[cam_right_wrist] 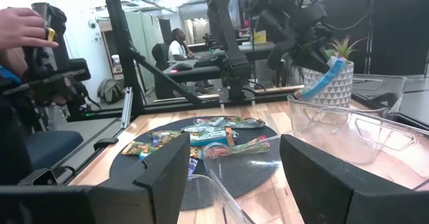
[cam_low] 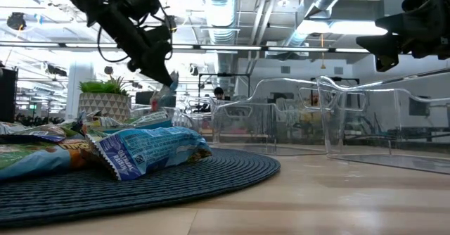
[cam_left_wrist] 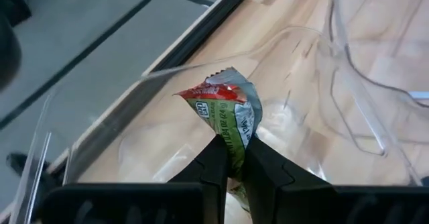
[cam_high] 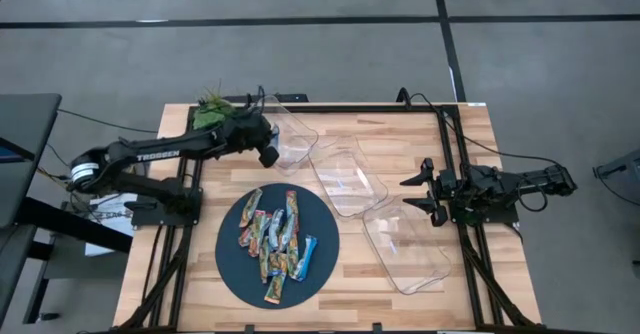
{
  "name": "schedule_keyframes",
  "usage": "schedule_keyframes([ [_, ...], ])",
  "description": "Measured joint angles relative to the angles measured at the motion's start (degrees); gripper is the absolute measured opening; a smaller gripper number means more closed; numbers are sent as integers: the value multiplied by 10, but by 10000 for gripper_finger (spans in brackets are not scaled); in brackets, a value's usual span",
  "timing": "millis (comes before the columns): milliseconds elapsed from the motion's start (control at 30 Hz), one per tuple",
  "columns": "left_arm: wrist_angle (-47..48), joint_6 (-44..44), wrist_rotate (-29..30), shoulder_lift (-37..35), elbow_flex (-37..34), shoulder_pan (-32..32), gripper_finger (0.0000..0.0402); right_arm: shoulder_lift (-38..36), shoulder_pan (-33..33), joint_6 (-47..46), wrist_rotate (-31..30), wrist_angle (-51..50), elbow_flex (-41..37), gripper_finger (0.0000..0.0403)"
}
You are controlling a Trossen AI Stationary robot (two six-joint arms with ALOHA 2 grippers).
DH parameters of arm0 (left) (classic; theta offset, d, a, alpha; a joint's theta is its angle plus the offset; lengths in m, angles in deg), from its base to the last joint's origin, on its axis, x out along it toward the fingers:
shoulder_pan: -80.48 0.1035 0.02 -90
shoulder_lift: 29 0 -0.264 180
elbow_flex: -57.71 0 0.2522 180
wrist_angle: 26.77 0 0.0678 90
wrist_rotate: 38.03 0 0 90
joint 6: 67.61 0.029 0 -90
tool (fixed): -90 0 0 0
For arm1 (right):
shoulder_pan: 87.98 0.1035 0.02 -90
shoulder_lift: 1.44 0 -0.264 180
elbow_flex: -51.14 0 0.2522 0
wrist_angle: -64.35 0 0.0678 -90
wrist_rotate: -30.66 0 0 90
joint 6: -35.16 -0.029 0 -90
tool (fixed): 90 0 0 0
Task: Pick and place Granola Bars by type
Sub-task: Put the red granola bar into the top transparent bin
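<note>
Granola Bars (cam_high: 276, 236) lie heaped on a round dark mat (cam_high: 233, 274) at the lower centre of the high view, roughly a dozen thin flat sticks in shiny crinkled wrappers, mixing green with red, orange with yellow, and blue with silver. From the low view the nearest one (cam_low: 148, 149) shows a blue wrapper with white print and a crimped end, resting on the mat's ribbed surface.

1 bar (cam_left_wrist: 230, 120) is away from the pile: the left end effector (cam_left_wrist: 232, 158) pinches it between pressed-together fingers, above the clear tray (cam_high: 295, 139) at the upper centre of the high view. Its wrapper is green along the body with white lettering, red at the top, and silvery at the jagged sealed edge, and it is crumpled where it is gripped.

2 more clear trays (cam_high: 350, 182) (cam_high: 410, 246) run diagonally toward the lower right of the wooden counter (cam_high: 400, 124). The right end effector (cam_high: 418, 191) waits at the right edge, fingers spread, holding nothing. A small potted plant (cam_high: 212, 109) stands in the upper left corner of the counter.
</note>
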Motion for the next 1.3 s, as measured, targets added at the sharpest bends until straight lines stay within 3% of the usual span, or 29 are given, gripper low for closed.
schedule_keyframes([
  [233,31,8,-3,39,38,-2,42,0,0,0,0,0,0,224],
  [633,43,-13,-33,59,58,-3,124,0,0,0,0,0,0,224],
  [1100,28,-113,-39,14,58,-37,128,0,0,0,0,0,0,224],
  [1300,16,-116,-116,-29,58,-85,128,0,0,0,0,0,0,224],
])
